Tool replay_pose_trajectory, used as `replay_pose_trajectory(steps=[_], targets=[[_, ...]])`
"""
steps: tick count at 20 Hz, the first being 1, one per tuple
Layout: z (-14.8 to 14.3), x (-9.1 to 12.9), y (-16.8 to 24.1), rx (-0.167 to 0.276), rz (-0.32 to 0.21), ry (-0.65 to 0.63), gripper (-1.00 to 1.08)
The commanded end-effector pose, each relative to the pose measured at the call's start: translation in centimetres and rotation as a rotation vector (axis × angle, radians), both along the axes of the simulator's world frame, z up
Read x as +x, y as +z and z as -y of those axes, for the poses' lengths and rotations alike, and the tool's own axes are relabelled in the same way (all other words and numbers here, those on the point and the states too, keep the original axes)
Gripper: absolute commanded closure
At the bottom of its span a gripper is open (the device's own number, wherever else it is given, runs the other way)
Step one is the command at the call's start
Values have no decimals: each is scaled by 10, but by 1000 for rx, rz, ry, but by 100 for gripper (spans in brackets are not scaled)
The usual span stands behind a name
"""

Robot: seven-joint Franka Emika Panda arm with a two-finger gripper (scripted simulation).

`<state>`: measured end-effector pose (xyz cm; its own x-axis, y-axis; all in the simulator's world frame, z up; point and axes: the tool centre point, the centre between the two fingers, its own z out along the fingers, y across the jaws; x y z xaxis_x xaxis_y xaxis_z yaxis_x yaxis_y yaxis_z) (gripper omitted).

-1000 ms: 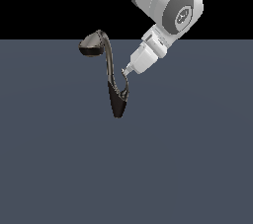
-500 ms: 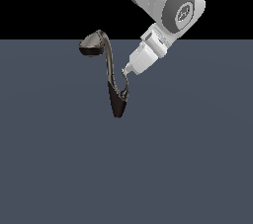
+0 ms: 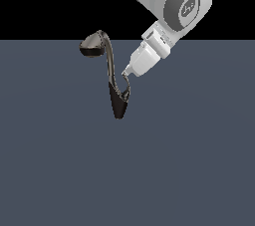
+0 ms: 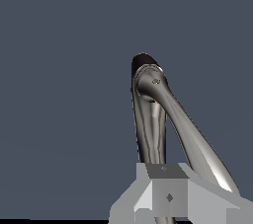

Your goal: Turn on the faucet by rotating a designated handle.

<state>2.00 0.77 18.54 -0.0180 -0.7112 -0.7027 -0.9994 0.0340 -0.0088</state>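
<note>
**Dark metal faucet, gripper tip at the handle**

Dark metal is most of what we can read: the faucet (image 3: 110, 78) stands on the flat grey surface (image 3: 199, 170), its black cone base tapering down, its tall neck curving up to a rounded grey head toward the exterior view's left. Our gripper (image 3: 125, 74) comes down from the exterior view's upper right, its tip right at the top of the handle (image 3: 126, 89), the thin hook curling up beside the neck.

Whether the tip touches the handle we cannot tell; it is too small there. In the wrist view the gripper (image 4: 165, 203) is cut off by the frame's edge, only a grey block showing, so we cannot tell whether the fingers are apart or together. The faucet (image 4: 153, 114) fills the middle of that view, and we cannot tell neck from handle there.

Around the faucet the grey surface lies open on all sides; the arm's upper part is cropped by the exterior view's top edge.
</note>
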Motion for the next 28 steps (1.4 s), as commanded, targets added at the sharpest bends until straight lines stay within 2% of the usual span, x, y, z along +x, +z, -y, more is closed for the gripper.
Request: replay_pose_trajectory(steps=[1,16,17,18,28], targets=[[0,0,0,1,0,0,108],[9,-55,-13,6,-3,10,108],[9,-55,-13,6,-3,10,108],[5,-45,-4,4,16,15,108],[43,-71,-47,6,-3,11,108]])
